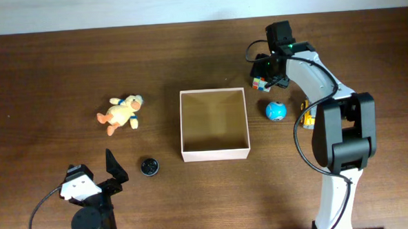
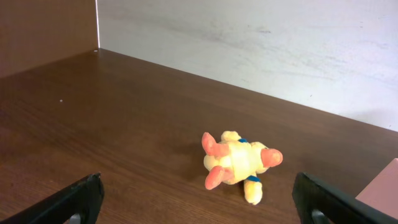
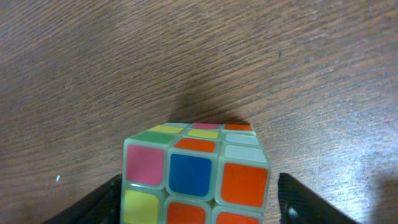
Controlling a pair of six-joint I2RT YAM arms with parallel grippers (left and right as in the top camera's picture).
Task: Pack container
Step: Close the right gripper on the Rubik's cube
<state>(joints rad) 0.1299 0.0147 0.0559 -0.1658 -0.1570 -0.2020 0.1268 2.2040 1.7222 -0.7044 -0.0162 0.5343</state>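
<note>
Step in hand: first pick, puzzle cube (image 3: 196, 177)
Right gripper (image 1: 266, 77): spread, straddling cube, not yet clamped
Left gripper (image 2: 202, 200): spread, holding nothing, facing plush toy (image 2: 239, 163)
Container (image 1: 215, 155): mid-table, nothing inside, near cube
Next, likely: clamp cube, lift, carry over rim

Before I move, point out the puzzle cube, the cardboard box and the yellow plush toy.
puzzle cube (image 3: 189, 174): right wrist view, blue centre sticker.
cardboard box (image 1: 215, 154): overhead view, white near wall.
yellow plush toy (image 2: 239, 163): left wrist view, yellow belly.
</note>
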